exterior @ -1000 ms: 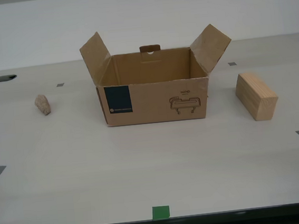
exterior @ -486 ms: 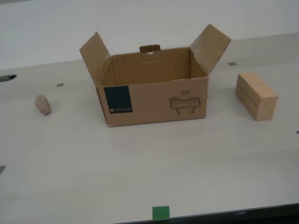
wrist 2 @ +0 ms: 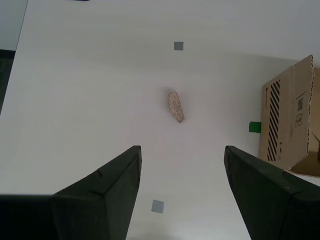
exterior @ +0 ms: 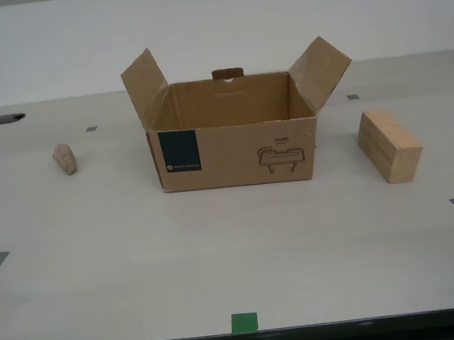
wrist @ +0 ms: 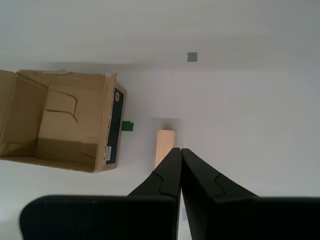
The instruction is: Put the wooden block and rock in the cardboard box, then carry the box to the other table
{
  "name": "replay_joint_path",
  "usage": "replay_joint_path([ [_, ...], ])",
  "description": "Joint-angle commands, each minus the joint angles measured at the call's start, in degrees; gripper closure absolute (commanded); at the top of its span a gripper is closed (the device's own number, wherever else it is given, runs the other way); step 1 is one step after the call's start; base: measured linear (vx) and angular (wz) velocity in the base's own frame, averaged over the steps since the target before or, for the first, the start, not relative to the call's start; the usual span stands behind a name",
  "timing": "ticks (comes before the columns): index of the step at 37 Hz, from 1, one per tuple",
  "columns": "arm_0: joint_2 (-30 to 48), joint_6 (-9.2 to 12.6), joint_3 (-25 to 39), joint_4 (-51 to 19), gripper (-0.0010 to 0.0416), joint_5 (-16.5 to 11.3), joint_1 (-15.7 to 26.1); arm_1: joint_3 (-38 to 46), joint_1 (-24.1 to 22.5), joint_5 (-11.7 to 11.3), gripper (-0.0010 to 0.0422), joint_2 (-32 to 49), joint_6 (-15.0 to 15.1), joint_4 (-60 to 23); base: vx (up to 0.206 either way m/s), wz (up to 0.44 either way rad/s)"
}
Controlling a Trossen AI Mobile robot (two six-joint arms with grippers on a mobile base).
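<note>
the cardboard box [exterior: 232,141] sits open on the beige table [exterior: 219,259], rock [exterior: 64,158] apart toward the exterior view's left, wooden block [exterior: 389,145] toward its right. my first gripper [wrist: 180,152] is closed, empty, above the block; my second gripper [wrist 2: 182,155] gapes wide, empty, above the rock.

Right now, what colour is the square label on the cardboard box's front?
Dark teal, on the cardboard box front's label; the exterior view shows it best.

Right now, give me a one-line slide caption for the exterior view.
Open brown cardboard box centred on the beige table, small pinkish rock on the view's left, pale wooden block right.
</note>
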Motion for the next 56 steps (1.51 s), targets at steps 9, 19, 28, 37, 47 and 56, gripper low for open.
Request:
replay_joint_path([
  [9, 0.0, -0.2, 0.0, 0.2, 0.0405, 0.2, 0.0, 0.1, 0.0, -0.1, 0.0127, 0.0, -0.1, -0.1, 0.000, 0.000],
  [19, 0.1, 1.1, 0.0, 0.7, 0.0405, 0.2, 0.0, 0.1, 0.0, -0.1, 0.0113, 0.0, -0.1, -0.1, 0.000, 0.000],
  [28, 0.1, 1.5, 0.0, 0.7, 0.0379, 0.2, 0.0, 0.1, 0.0, -0.1, 0.0122, 0.0, -0.2, -0.1, 0.000, 0.000],
  [37, 0.1, 1.5, 0.0, 0.7, 0.0282, 0.2, 0.0, 0.1, 0.0, -0.1, 0.0121, 0.0, -0.5, -0.1, 0.000, 0.000],
  [47, 0.1, 1.5, 0.0, 0.8, 0.0126, 0.2, 0.0, 0.1, 0.0, -0.1, 0.0121, 0.0, -0.5, -0.1, 0.000, 0.000],
  [56, 0.1, 1.5, 0.0, 0.8, -0.0004, 0.2, 0.0, 0.1, 0.0, -0.1, 0.0122, 0.0, -0.5, -0.1, 0.000, 0.000],
])
